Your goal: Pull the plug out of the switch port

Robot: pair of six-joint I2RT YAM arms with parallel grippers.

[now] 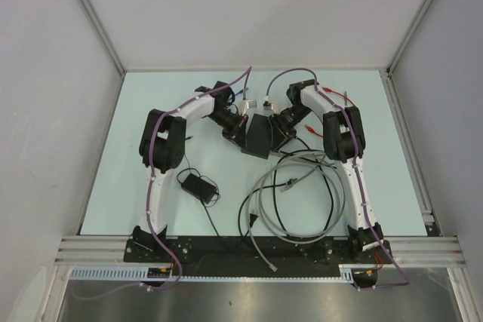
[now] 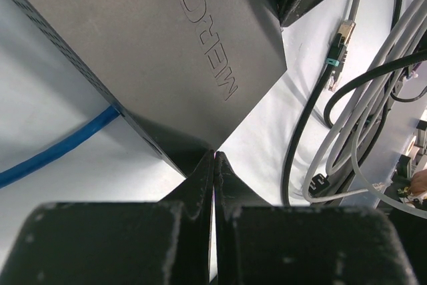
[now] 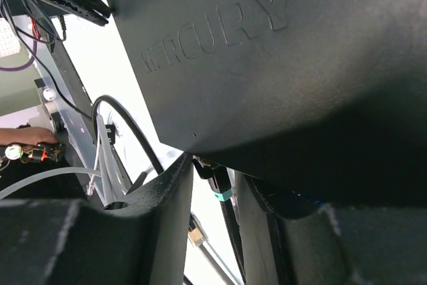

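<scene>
Top external shows us the switch (image 1: 257, 136) lying toward the far end of the table (image 1: 113, 179). The left gripper (image 1: 238, 127) is against its left side and the right gripper (image 1: 282, 126) against its right. Loops of grey cable (image 1: 302, 186) sprawl just on the near side.

Left wrist gives us that gripper's jaws pressed fully together, holding nothing, tips at the switch's near corner. A blue cable (image 2: 60, 150) runs into the switch's side wall, though we cannot make out its plug. A loose teal-booted plug (image 2: 335, 55) lies on the table beside the switch, in no port.

Right wrist shows jaws a narrow way apart with the switch's corner at the gap. We see nothing pinched there, and the teal-booted plug shows through beyond.

We judge the risks thus. The switch is unanchored, so a tug on the blue cable could drag it along whole. Closed tips bracing a corner may slip off. An unpressed latch would jam the plug. The loose plug invites a wrong grab.
</scene>
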